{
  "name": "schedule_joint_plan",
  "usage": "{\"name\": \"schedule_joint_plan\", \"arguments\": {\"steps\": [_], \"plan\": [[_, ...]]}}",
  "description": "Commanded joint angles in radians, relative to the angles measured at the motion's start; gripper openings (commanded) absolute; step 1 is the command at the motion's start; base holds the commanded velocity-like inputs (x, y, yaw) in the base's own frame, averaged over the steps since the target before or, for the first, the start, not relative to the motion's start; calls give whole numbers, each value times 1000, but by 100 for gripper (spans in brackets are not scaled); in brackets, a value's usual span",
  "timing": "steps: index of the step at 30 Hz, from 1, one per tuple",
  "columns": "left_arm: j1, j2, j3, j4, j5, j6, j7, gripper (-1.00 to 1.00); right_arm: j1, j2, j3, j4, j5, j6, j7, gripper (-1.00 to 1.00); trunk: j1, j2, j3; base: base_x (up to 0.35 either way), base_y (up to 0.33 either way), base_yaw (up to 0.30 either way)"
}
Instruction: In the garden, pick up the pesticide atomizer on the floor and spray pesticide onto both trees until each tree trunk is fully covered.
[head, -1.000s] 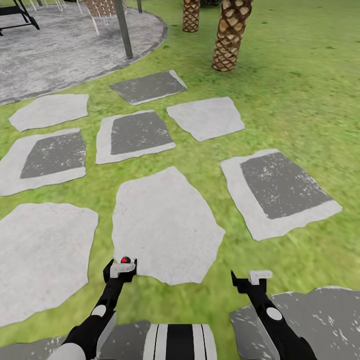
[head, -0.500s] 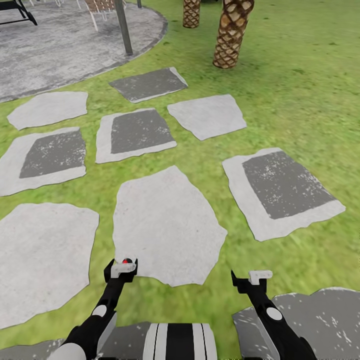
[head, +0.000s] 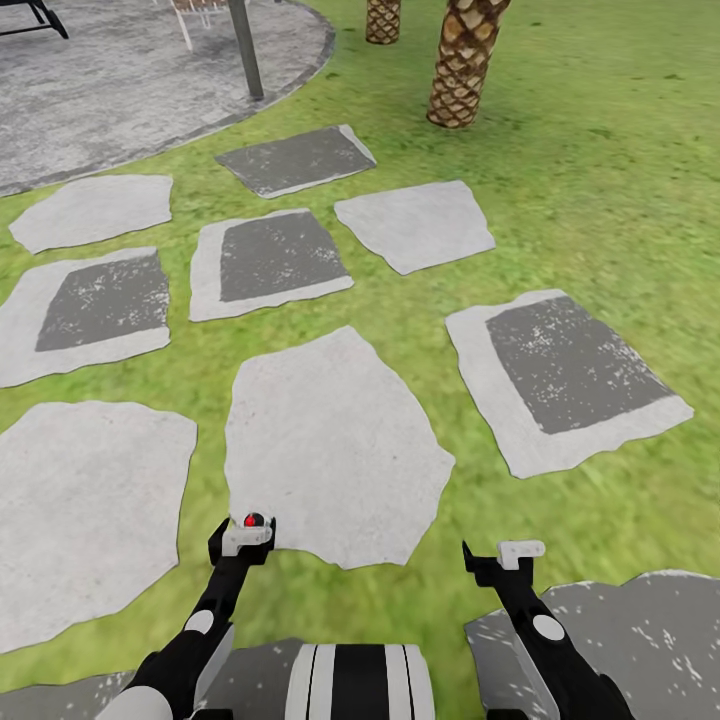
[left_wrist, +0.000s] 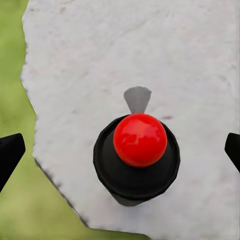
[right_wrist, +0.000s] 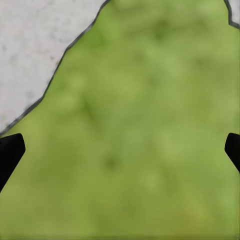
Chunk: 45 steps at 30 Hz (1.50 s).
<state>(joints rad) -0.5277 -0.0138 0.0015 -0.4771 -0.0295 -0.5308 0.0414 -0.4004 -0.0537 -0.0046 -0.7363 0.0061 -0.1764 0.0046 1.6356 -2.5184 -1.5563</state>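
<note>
**Approach phase, atomizer not yet in hand.** The robot travels across the garden lawn (head: 600, 180) over pale stepping stones (head: 330, 450). The pesticide atomizer (left_wrist: 135, 172), a small black bottle seen from above with a red knob, sits at the left gripper (head: 245, 535), over the near edge of the central stone. In the left wrist view the fingertips stand wide of the bottle, so they do not clasp it yet. The right gripper (head: 505, 552) is spread and empty over grass.

Pick-up is not yet done and spraying not yet begun. Two scaly palms (head: 460, 70) stand ahead, just right of centre, and a paved circle (head: 120, 90) with a grey post (head: 245, 50) lies far left. The next move calls for lowering the left gripper and closing it on the bottle.

Against the earlier frames the whole ground pattern has shifted slightly, so the camera moved. Both grippers and the bottle keep their places in the picture.
</note>
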Motion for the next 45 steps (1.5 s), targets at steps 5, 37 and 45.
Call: {"name": "schedule_joint_plan", "arguments": {"steps": [5,37,45], "plan": [[0,0,0,0,0,0,0,100,0,0,0,0,0,0,0,100,0,0,-1,0,0,-11],[0,0,0,0,-1,1,0,100,0,0,1,0,0,0,0,100,1,0,-15,0,0,-14],[0,0,1,1,2,1,0,-100,0,0,1,0,0,0,0,100,1,0,-15,0,0,0]]}}
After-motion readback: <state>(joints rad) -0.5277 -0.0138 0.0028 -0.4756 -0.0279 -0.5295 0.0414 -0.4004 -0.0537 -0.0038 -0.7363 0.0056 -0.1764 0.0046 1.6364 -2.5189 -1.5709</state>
